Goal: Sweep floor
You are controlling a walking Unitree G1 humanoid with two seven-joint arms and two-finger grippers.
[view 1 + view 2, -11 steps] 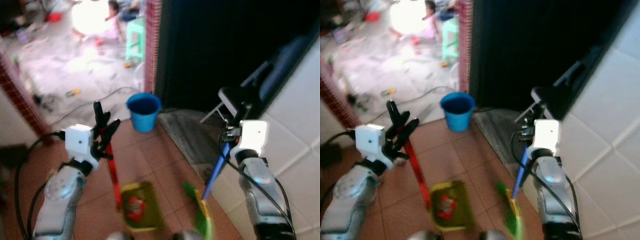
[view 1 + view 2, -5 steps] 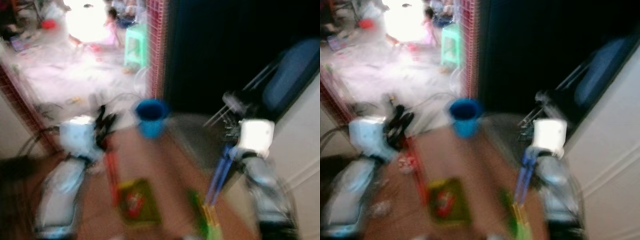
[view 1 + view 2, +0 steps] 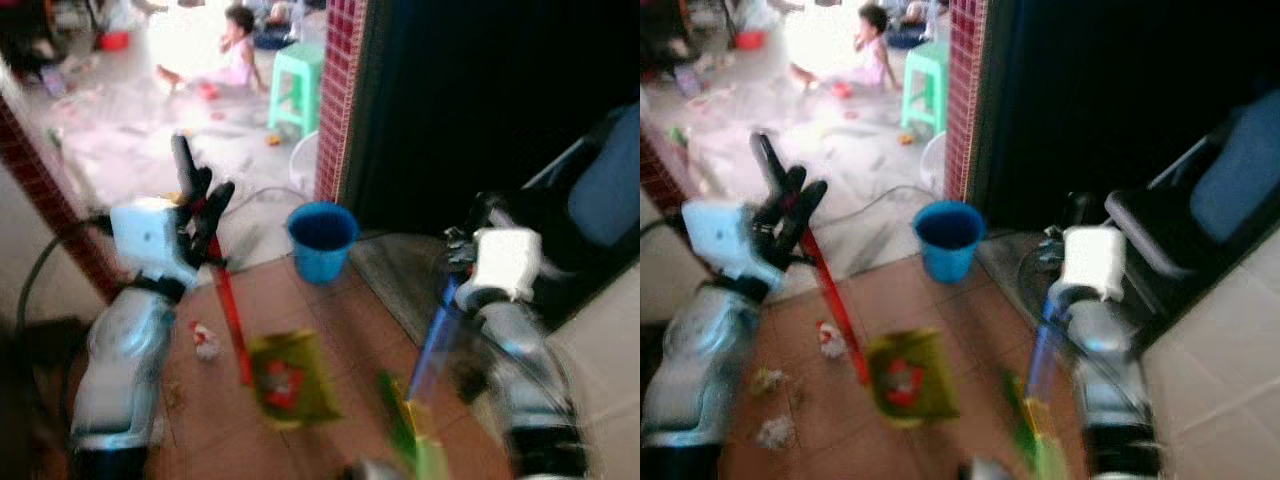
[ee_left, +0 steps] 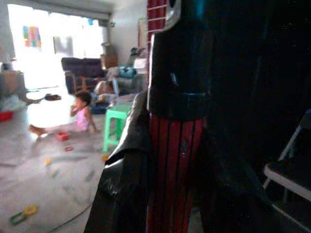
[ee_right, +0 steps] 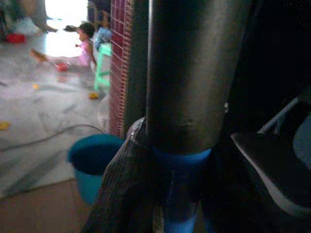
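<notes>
My left gripper (image 3: 203,185) is shut on the red handle (image 4: 175,160) of a green-yellow dustpan (image 3: 292,378). The pan hangs low over the brown tiles with red litter in it. On the other side, my right gripper (image 3: 452,272) is shut on the blue handle (image 5: 182,194) of a broom. Its green bristle head (image 3: 410,440) is down near the floor in front of me. Crumpled litter (image 3: 205,341) lies on the tiles left of the dustpan, with more scraps (image 3: 768,405) nearer my left side. Both eye views are blurred.
A blue bucket (image 3: 322,240) stands by a red tiled pillar (image 3: 340,90). A folding chair (image 3: 1200,210) is at the right before a dark opening. Beyond the doorway are a green stool (image 3: 300,85), a cable (image 3: 870,200), toys and a seated person (image 3: 235,50).
The camera has swung, so the whole scene has shifted and the floor litter at the left has come into view. Both grippers keep hold of their handles.
</notes>
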